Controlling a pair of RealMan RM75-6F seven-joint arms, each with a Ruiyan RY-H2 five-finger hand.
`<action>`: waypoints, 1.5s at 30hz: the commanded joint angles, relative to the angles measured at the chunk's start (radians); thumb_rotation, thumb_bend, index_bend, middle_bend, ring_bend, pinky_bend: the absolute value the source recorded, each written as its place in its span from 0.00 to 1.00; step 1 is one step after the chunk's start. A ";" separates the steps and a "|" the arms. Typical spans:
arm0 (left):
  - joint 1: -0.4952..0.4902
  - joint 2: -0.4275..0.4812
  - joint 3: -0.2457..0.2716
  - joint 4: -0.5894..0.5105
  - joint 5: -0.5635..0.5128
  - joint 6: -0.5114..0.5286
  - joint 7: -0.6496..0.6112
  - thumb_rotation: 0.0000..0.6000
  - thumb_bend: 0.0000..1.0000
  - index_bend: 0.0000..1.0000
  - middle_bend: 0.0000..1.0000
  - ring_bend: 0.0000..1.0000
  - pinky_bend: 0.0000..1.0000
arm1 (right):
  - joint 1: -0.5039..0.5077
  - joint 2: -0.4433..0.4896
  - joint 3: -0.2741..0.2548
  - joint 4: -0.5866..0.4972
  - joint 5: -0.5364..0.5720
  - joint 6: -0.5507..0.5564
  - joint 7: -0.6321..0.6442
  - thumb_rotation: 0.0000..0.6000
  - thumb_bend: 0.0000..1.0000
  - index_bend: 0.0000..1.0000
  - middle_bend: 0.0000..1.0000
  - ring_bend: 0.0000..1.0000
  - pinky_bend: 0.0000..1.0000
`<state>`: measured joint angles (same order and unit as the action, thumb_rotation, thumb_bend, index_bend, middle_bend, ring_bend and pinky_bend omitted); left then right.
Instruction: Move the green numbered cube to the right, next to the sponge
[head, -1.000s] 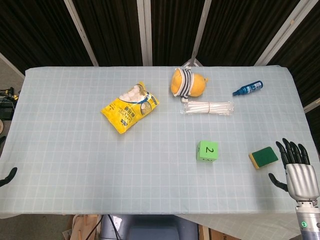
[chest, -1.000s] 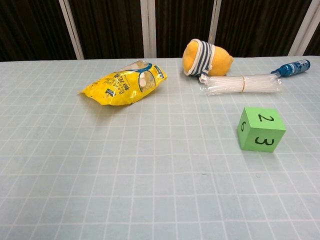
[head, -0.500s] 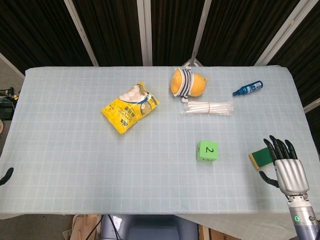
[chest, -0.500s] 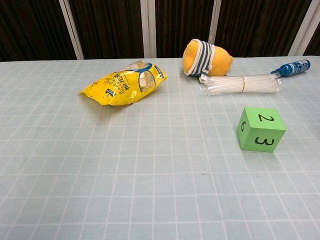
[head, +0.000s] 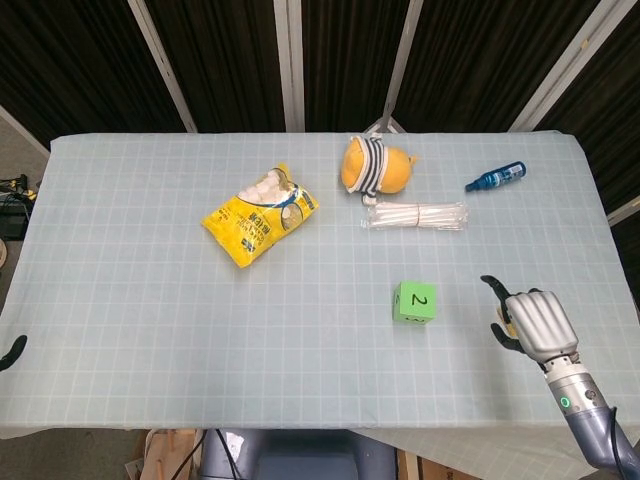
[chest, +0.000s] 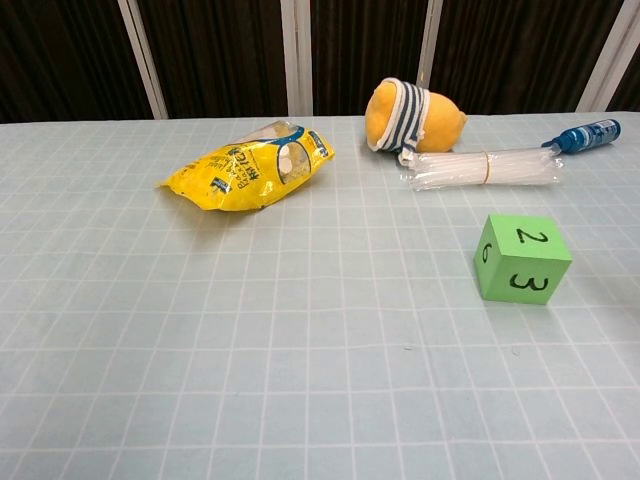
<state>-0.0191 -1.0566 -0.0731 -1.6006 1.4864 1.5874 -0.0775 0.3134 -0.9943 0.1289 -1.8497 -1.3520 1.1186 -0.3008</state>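
Note:
The green numbered cube (head: 415, 302) (chest: 522, 258) rests on the checked tablecloth right of centre, with a 2 on top and a 3 on its front face. My right hand (head: 530, 320) hovers to the right of the cube, a gap between them, back of the hand up and thumb sticking out toward the cube. It holds nothing that I can see. The hand covers the spot where the sponge lies, so only the sponge's yellow edge shows. Only a dark fingertip of my left hand (head: 10, 351) shows at the table's near left edge. The chest view shows neither hand.
A yellow snack bag (head: 260, 215) (chest: 250, 165) lies left of centre. At the back are an orange striped plush toy (head: 375, 167) (chest: 412, 115), a bundle of clear straws (head: 417, 215) (chest: 485, 168) and a blue bottle (head: 496, 177) (chest: 585, 134).
My right hand has moved left from the table's right edge, over the sponge and toward the cube, tipping forward. The cube has not moved.

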 joint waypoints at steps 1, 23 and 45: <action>-0.001 -0.001 -0.001 -0.001 -0.002 -0.003 0.003 1.00 0.37 0.05 0.00 0.00 0.00 | 0.034 0.009 -0.005 -0.053 0.015 -0.036 -0.068 1.00 0.70 0.24 0.82 0.83 0.67; -0.006 -0.002 -0.009 -0.001 -0.028 -0.021 0.007 1.00 0.37 0.05 0.00 0.00 0.00 | 0.336 -0.053 0.018 -0.280 0.457 -0.173 -0.446 1.00 0.75 0.19 0.83 0.83 0.71; -0.009 0.002 -0.016 -0.004 -0.044 -0.032 0.005 1.00 0.37 0.05 0.00 0.00 0.00 | 0.638 -0.182 -0.048 -0.316 0.925 0.000 -0.761 1.00 0.75 0.19 0.83 0.84 0.71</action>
<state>-0.0279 -1.0552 -0.0886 -1.6047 1.4424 1.5558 -0.0725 0.9293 -1.1622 0.0911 -2.1628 -0.4517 1.0983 -1.0425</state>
